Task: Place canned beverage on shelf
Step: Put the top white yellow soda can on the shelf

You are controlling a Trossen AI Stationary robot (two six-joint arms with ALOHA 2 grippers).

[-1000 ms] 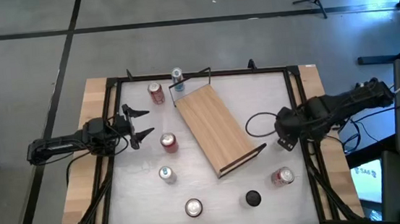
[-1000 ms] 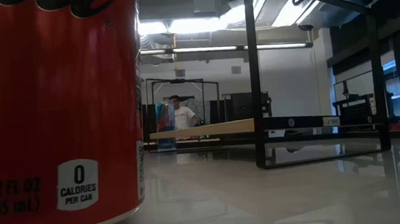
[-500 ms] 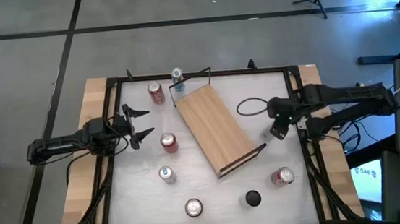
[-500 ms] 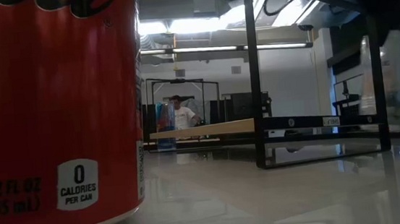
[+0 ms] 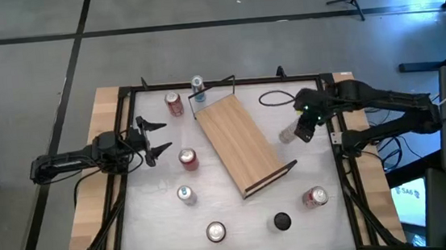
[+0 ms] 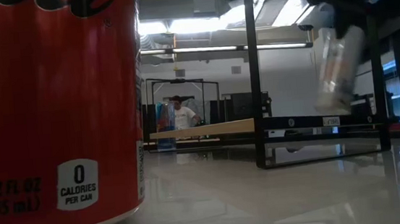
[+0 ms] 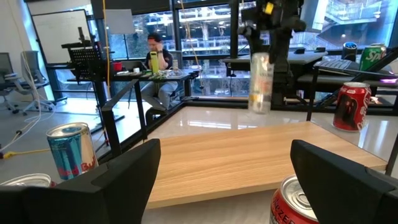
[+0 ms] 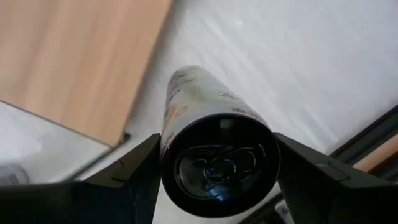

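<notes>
The shelf, a light-wood board with black wire rails at its ends, lies slantwise in the middle of the white table. My right gripper is shut on a pale can, held in the air just off the shelf's right long edge. The can also shows in the low view and the left wrist view. My left gripper is open and empty at the table's left, next to a red can that stands on the table. My right gripper pinches the pale can between its two fingers, on opposite sides of the wall near its top end. The fingers come from above, slanting down. The can is lifted clear of the table and hangs tilted, its bottom end pointing down.
Other cans stand on the table: a red one and a blue-topped one at the far edge, a silver one, a red one, a black one and a red one toward the near edge. A black frame rims the table.
My right gripper has carried the pale can up off the table and toward the far edge and the shelf. The can, upright a second ago, now hangs tilted and clear of the table.
</notes>
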